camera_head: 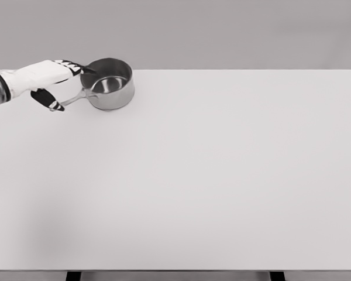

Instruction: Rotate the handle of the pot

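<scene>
At the far left corner of the plain white worktop (pixel 222 187), the left hand (pixel 47 79) is open with its fingers (pixel 52 104) above the thin handle (pixel 75 99) of a shiny, rigid, probably slippery steel saucepan (pixel 108 85).

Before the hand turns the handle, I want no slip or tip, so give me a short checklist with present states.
1. Pot upright on the table: ok.
2. Handle within reach of the left hand: ok, hand sits at its outer end.
3. Fingers closed firmly on the handle: not yet.
4. Room around the pot to swing: ok toward the table's middle; far edge is close.
5. Pot contents: looks empty, ok.
6. Right hand clear: not in view.
</scene>
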`<state>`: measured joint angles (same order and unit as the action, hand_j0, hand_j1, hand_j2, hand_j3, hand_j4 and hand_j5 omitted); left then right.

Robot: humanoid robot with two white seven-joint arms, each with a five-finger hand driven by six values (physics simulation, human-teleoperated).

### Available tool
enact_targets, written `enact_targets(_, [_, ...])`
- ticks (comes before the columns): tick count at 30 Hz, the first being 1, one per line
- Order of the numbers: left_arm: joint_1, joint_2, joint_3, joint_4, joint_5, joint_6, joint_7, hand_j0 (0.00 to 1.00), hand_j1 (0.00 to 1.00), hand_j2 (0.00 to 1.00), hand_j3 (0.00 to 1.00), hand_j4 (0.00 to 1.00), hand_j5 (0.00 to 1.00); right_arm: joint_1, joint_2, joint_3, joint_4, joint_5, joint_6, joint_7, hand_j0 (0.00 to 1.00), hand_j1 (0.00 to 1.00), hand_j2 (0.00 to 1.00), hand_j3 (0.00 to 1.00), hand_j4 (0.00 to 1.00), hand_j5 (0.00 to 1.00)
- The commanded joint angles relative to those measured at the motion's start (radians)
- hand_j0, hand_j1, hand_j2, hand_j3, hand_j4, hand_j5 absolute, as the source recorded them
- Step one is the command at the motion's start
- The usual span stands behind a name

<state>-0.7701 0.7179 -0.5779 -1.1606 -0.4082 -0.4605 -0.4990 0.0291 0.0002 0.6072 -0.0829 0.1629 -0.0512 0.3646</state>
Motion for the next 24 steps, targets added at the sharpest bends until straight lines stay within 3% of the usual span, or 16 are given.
enact_targets(1, [0.000, 0.005, 0.001, 0.018, -0.007, 0.002, 0.010, 1.00, 1.00, 1.00, 1.00, 1.00, 1.00, 0.000, 0.000, 0.000, 0.000, 0.000, 0.001, 0.000, 1.00, 1.00, 1.00, 1.00, 1.00, 1.00])
enact_targets(6, [-0.002, -0.003, 0.003, 0.070, -0.050, 0.006, 0.062, 1.00, 1.00, 1.00, 1.00, 1.00, 1.00, 0.000, 0.000, 0.000, 0.000, 0.000, -0.001, 0.000, 1.00, 1.00, 1.00, 1.00, 1.00, 1.00])
enact_targets(17, [-0.006, -0.011, 0.004, 0.105, -0.084, 0.016, 0.085, 1.00, 1.00, 1.00, 1.00, 1.00, 1.00, 0.000, 0.000, 0.000, 0.000, 0.000, -0.001, 0.000, 1.00, 1.00, 1.00, 1.00, 1.00, 1.00])
enact_targets(24, [-0.017, -0.032, 0.003, 0.133, -0.144, 0.075, 0.154, 1.00, 1.00, 1.00, 1.00, 1.00, 1.00, 0.000, 0.000, 0.000, 0.000, 0.000, -0.001, 0.000, 1.00, 1.00, 1.00, 1.00, 1.00, 1.00])
